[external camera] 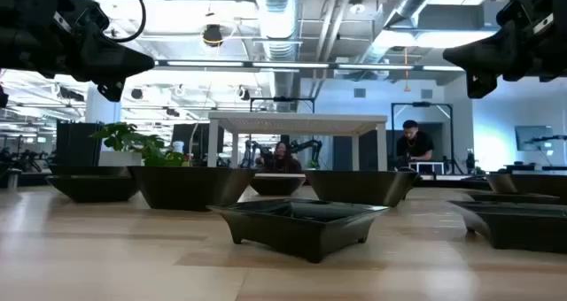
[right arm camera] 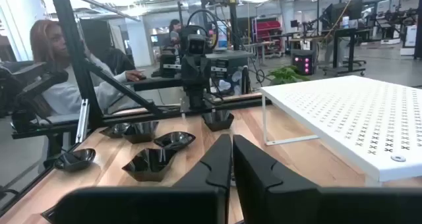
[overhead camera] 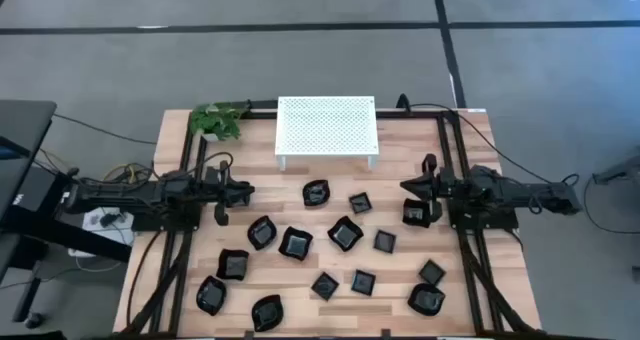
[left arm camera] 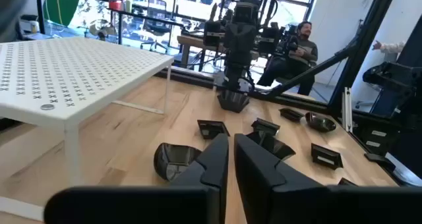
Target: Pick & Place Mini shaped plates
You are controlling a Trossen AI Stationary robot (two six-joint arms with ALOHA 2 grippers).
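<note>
Several small glossy black mini plates (overhead camera: 346,233) lie scattered on the wooden table, square, leaf-shaped and wavy-rimmed, each resting on its base. One square plate (external camera: 301,223) stands close in the low view. My left gripper (overhead camera: 248,191) hovers above the table's left side, shut, pointing right; its fingers (left arm camera: 214,159) hold nothing. My right gripper (overhead camera: 405,187) hovers above the right side, shut, pointing left, with a plate (overhead camera: 417,213) on the table just beside it. The right fingers (right arm camera: 217,159) are bare too.
A white perforated rack (overhead camera: 327,128) stands on legs at the far middle of the table. A green plant (overhead camera: 215,120) sits at the far left corner. Black frame rails (overhead camera: 450,150) run along both sides. People sit at desks beyond the table (left arm camera: 300,43).
</note>
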